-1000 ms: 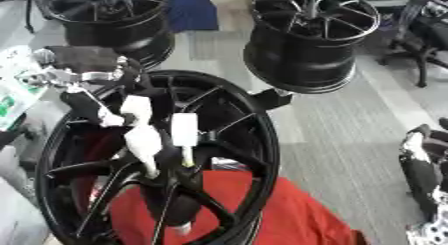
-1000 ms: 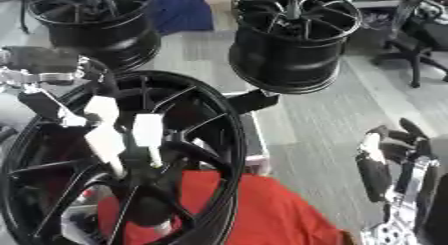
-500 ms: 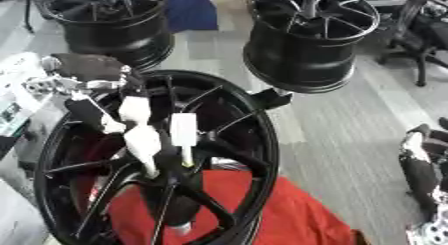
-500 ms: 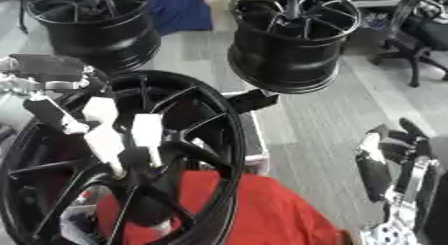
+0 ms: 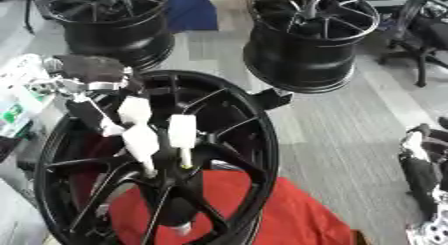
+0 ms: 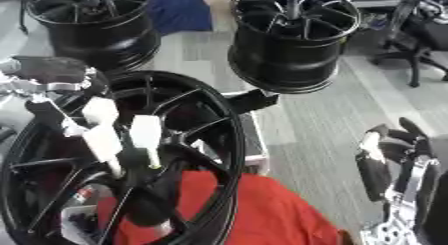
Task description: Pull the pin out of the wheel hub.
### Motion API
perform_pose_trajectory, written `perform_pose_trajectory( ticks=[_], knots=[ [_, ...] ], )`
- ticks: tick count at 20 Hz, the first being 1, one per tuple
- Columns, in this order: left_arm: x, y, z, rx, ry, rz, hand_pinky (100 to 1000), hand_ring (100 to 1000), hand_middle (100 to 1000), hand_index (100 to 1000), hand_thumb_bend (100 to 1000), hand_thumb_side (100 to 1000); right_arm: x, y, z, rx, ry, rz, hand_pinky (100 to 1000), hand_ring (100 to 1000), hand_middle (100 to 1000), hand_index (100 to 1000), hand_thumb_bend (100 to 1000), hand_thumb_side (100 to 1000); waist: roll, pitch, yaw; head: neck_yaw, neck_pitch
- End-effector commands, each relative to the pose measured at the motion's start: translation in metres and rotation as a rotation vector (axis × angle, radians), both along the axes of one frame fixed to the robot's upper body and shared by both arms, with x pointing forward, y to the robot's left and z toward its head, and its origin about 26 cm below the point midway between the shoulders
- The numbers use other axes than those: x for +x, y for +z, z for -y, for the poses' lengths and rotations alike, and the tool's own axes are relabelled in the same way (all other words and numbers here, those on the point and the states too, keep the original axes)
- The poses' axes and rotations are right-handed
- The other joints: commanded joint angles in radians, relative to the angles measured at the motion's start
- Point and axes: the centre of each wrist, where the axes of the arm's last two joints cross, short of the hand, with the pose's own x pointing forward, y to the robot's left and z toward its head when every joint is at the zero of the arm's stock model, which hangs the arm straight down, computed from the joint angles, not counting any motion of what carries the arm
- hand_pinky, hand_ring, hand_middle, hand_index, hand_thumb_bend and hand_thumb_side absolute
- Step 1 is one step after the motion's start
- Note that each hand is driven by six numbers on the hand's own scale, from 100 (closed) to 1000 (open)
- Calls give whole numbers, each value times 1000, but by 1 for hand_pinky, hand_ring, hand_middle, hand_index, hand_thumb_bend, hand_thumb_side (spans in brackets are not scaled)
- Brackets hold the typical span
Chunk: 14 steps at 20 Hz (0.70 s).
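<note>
We close our left hand (image 5: pixel 131 124) on a white-headed pin at the wheel hub (image 5: pixel 166 189), fingers extended; we cannot tell whether they hold it. The hub lies tilted on a red cloth (image 5: pixel 262 214). Right of it, our right hand (image 6: pixel 385 164) idles, fingers relaxed.

Glossy black wheel hub (image 5: pixel 236 139), red cloth (image 5: pixel 262 214), white-headed pins, left hand (image 5: pixel 144 124).
</note>
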Motion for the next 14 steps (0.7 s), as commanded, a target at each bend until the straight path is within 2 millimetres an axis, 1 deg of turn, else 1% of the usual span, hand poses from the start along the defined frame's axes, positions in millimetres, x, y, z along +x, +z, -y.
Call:
perform_pose_trajectory(
  ticks=[1, 3, 6, 10, 14],
  knots=[
    [0, 26, -9, 332, -309, -19, 543, 429, 433, 615, 100, 287, 0, 6, 1, -3, 6, 19, 640, 592, 635, 822, 100, 424, 2, -9, 1, -1, -3],
    [-1, 37, -14, 293, -311, -3, 544, 426, 429, 613, 100, 283, 0, 6, 1, -4, 4, 18, 640, 592, 635, 823, 100, 425, 2, -10, 2, -2, -3],
    [-4, 59, -26, 221, -307, 28, 547, 426, 427, 612, 100, 281, 0, 6, 1, -4, 2, 16, 640, 592, 635, 823, 100, 425, 4, -12, 5, -4, -3],
    [-10, 90, -51, 98, -256, 63, 546, 417, 417, 608, 100, 272, -1, 5, 2, -3, -2, 12, 640, 592, 635, 822, 100, 424, 6, -16, 9, -9, -3],
    [-22, 114, -79, -9, -186, 73, 547, 413, 414, 609, 100, 266, -1, 5, 3, -6, -4, 13, 640, 592, 635, 823, 100, 426, 9, -18, 12, -12, -3]
  ],
)
